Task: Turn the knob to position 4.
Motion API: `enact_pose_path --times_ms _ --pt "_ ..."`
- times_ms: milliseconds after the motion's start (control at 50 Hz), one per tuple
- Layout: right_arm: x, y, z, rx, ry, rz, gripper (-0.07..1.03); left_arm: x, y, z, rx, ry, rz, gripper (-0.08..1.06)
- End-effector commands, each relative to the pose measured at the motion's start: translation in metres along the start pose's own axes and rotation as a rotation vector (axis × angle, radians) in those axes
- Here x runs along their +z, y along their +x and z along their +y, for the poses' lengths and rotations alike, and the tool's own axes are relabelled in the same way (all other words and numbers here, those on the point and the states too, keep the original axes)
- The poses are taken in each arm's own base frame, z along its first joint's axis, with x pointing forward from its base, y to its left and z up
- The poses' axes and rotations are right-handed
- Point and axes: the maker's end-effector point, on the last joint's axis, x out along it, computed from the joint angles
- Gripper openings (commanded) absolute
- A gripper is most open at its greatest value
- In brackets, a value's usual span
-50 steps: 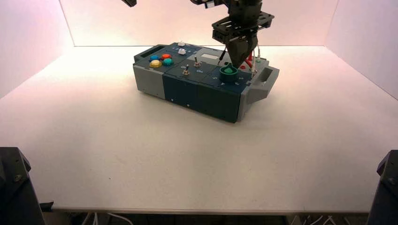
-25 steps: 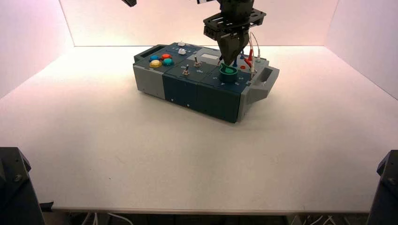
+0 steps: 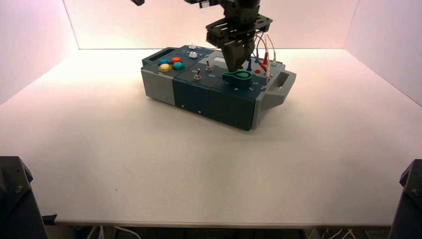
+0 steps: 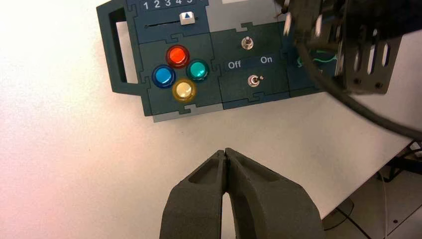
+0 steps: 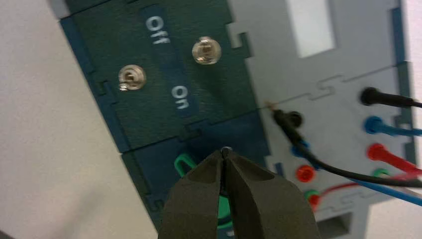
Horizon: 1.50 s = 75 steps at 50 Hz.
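The green teardrop knob (image 3: 238,75) sits on its teal round base at the right part of the box (image 3: 209,102), its pointed tip toward the toggle switches. My right gripper (image 3: 239,66) hangs right over it, fingers shut with nothing between them. In the right wrist view the gripper (image 5: 225,151) covers most of the knob (image 5: 183,162); only the green tip and a strip show. Whether the fingers touch the knob I cannot tell. My left gripper (image 4: 225,152) is shut and held high above the table, away from the box.
Two metal toggle switches (image 5: 132,78) (image 5: 206,51) flank the Off/On lettering beside the knob. Red, blue and black plugged wires (image 5: 388,152) stand close behind it. Four coloured push buttons (image 4: 177,69) and a slider (image 4: 187,17) lie at the box's left end.
My right gripper has moved left over the box, and the knob has turned with it; its pointed tip now points left toward the switches.
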Motion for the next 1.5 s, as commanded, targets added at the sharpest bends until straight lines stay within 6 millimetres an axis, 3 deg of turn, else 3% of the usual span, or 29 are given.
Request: enact_pose_path --times_ms 20,1080,1500 --pt "0.013 -0.012 0.004 0.006 -0.001 -0.045 -0.02 0.01 -0.014 0.0 0.014 0.011 -0.048 -0.03" --pt "-0.003 -0.015 0.018 0.028 -0.016 0.022 -0.02 0.015 -0.018 0.0 0.016 0.012 -0.061 -0.03" --pt "0.005 -0.019 0.018 0.026 -0.017 -0.004 -0.02 0.015 -0.018 0.0 0.017 0.013 -0.061 -0.03"
